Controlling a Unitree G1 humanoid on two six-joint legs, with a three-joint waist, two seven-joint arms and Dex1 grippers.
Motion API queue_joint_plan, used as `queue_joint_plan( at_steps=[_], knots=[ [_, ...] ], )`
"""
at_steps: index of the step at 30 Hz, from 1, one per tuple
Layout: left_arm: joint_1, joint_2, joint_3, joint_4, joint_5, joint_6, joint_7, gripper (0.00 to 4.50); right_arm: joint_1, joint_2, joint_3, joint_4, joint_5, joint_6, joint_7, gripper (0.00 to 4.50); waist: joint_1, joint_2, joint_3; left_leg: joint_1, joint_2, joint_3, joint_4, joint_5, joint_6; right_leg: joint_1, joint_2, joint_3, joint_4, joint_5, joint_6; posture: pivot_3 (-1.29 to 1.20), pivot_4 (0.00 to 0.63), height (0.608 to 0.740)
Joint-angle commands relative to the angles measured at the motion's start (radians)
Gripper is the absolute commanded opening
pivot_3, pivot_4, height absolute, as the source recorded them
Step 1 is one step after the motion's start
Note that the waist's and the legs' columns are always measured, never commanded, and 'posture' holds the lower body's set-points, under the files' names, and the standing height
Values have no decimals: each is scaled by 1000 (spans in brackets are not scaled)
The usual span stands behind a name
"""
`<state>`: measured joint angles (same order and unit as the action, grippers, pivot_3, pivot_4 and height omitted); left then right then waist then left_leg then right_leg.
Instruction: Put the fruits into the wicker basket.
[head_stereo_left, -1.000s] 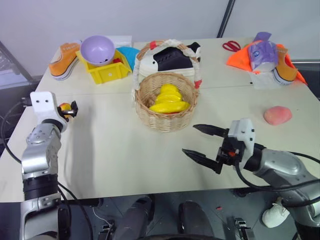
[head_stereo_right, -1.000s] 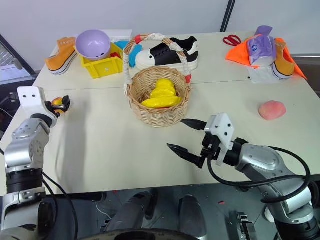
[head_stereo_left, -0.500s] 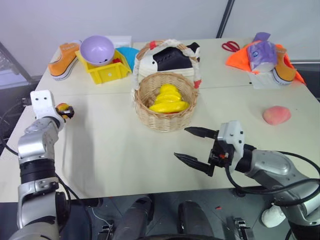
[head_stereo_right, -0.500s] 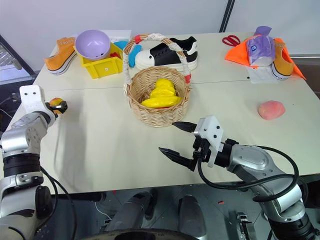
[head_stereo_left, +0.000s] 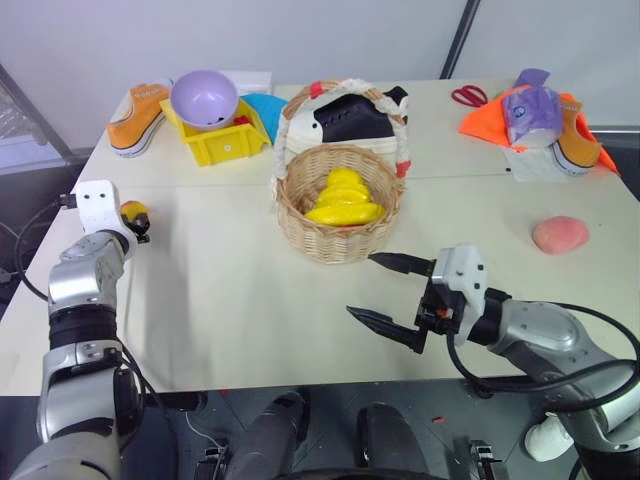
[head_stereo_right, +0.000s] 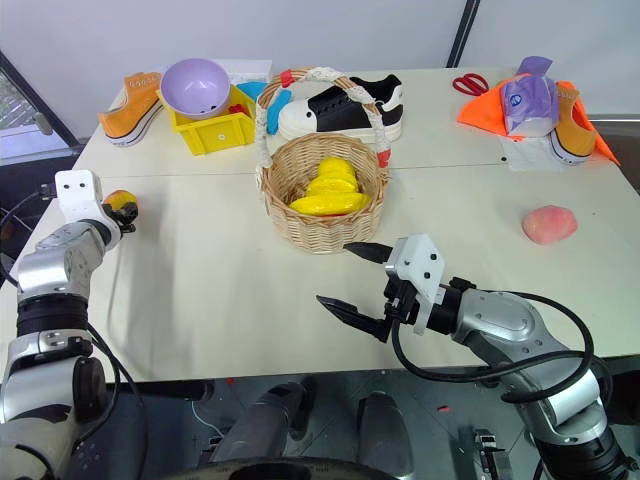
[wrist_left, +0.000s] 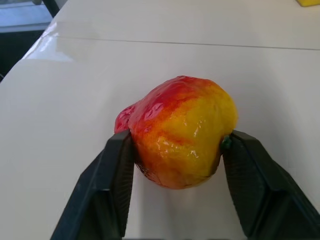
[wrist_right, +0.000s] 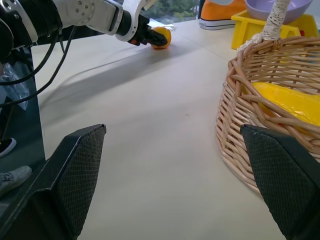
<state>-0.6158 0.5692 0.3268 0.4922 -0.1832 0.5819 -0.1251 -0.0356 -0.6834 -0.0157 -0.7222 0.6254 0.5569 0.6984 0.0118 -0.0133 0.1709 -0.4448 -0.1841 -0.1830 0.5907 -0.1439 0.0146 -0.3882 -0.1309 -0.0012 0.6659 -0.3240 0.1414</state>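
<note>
Table (head_stereo_left: 230, 300) held the whole scene. Left gripper (wrist_left: 176, 150) was clamped on the red-and-yellow fruit (wrist_left: 178, 131), one black finger against each side, the fruit resting on the tabletop near the table's 9 o'clock edge. Right gripper (head_stereo_left: 385, 290) hung over the near part of the table with its fingers spread wide apart, holding nothing, just off the wicker basket (head_stereo_left: 340, 225) at the basket's 5 o'clock. Basket stood near table centre, its wrapped handle arched overhead, with yellow pieces (head_stereo_left: 343, 198) lying inside. Pink peach (head_stereo_left: 559, 234) lay on the bare tabletop at 3 o'clock from the basket, well apart from both grippers. Far side: lilac bowl (head_stereo_left: 204, 98) sat on a yellow bin (head_stereo_left: 222, 146) at the basket's 11 o'clock; black-and-white sneaker (head_stereo_left: 352, 115) lay just behind the basket at 12.
</note>
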Motion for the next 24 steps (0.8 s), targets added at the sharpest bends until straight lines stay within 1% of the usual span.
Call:
queue_joint_plan(
  at_steps=[1, 4, 5, 6, 8, 10, 11, 12, 13, 15, 17, 19, 20, 23, 24],
  knots=[
    [-22, 27, -6, -13, 18, -22, -4, 2099, 4, 9, -10, -16, -3, -21, -3, 4500, 0, 0, 0, 0, 0, 0, 0, 0, 0, 0, 0, 0, 0, 0, 0, 0, 150, 740],
    [-4, 21, 3, -88, 9, -47, -13, 2099, 8, 9, -15, -19, -7, -22, -6, 4500, 0, 0, 0, 0, 0, 0, 0, 0, 0, 0, 0, 0, 0, 0, 0, 0, 150, 740],
    [13, 10, 16, -168, -32, -65, -56, 2099, 10, 7, -23, -16, -8, -21, -7, 4500, -1, 0, 0, 0, 0, 0, 0, 0, 0, 0, 0, 0, 0, 0, 0, 0, 150, 740],
    [47, 4, 26, -295, -99, -77, -137, 2099, 16, 1, -42, -10, -5, -20, -5, 4500, -1, 0, 0, 0, 0, 0, 0, 0, 0, 0, 0, 0, 0, 0, 0, 0, 150, 740],
    [99, 3, 33, -462, -189, -78, -248, 2099, 23, -10, -70, 1, -1, -19, 1, 4500, 0, -1, 0, -2, 0, 0, 1, 0, 0, -1, 0, 0, 0, 0, 0, 0, 150, 740],
    [182, 36, 27, -681, -388, 22, -435, 2099, 26, -28, -124, 32, 14, -18, 18, 4500, -1, 0, 0, -2, 0, 0, 1, 0, 0, 0, 0, 0, -1, 1, -1, 0, 150, 740],
    [209, 53, 25, -765, -485, 87, -498, 2099, 24, -36, -148, 48, 19, -18, 27, 4500, -1, 0, 0, -2, 0, 0, 1, 0, 0, 0, 0, 0, -1, 1, -1, 0, 150, 740],
    [224, 74, 15, -833, -572, 154, -541, 2099, 21, -42, -170, 66, 24, -18, 36, 4500, -1, 0, 0, -1, 0, 1, 1, 0, 0, 0, 0, 1, -1, 1, -1, 0, 150, 740],
    [231, 88, 11, -869, -621, 197, -556, 2099, 19, -46, -182, 76, 27, -19, 42, 4500, -2, 0, 0, -1, 0, 1, 1, 0, 0, 0, 0, 1, -1, 1, -2, 0, 150, 740],
    [186, 90, -71, -919, -629, 222, -559, 2099, 10, -52, -220, 118, 34, -17, 47, 4500, 1, 1, 0, 1, 1, 1, 1, 0, 0, 1, 2, 1, 0, 1, -3, 0, 150, 740],
    [124, 73, -171, -924, -568, 216, -535, 2099, 6, -54, -241, 149, 32, -17, 50, 4500, 3, 1, 0, 1, 3, 1, 1, 0, 0, 1, 3, 1, 0, 0, -7, 0, 150, 740],
    [38, 42, -321, -864, -431, 192, -491, 2099, 8, -56, -255, 173, 19, -26, 53, 4500, 2, 1, 0, 1, 4, 3, 2, 0, 0, 2, 2, 1, -1, 1, -8, 0, 150, 740],
    [3, 25, -374, -824, -377, 180, -471, 2099, 10, -56, -261, 178, 15, -29, 52, 4500, 2, 1, 0, 1, 4, 4, 3, 0, 0, 3, 2, 1, -1, 1, -8, 0, 150, 740],
    [-68, -33, -439, -706, -286, 128, -446, 2099, 19, -50, -273, 178, 7, -26, 40, 4500, -3, 1, 0, 0, 4, 8, 4, 0, 1, 6, 1, 3, -2, 1, -8, 0, 150, 740],
    [-90, -54, -449, -666, -263, 113, -436, 2584, 24, -47, -277, 178, 3, -24, 32, 4500, -5, 1, 0, 0, 4, 8, 3, -1, 2, 5, 1, 4, -2, 1, -8, 0, 150, 740]
  ],
)
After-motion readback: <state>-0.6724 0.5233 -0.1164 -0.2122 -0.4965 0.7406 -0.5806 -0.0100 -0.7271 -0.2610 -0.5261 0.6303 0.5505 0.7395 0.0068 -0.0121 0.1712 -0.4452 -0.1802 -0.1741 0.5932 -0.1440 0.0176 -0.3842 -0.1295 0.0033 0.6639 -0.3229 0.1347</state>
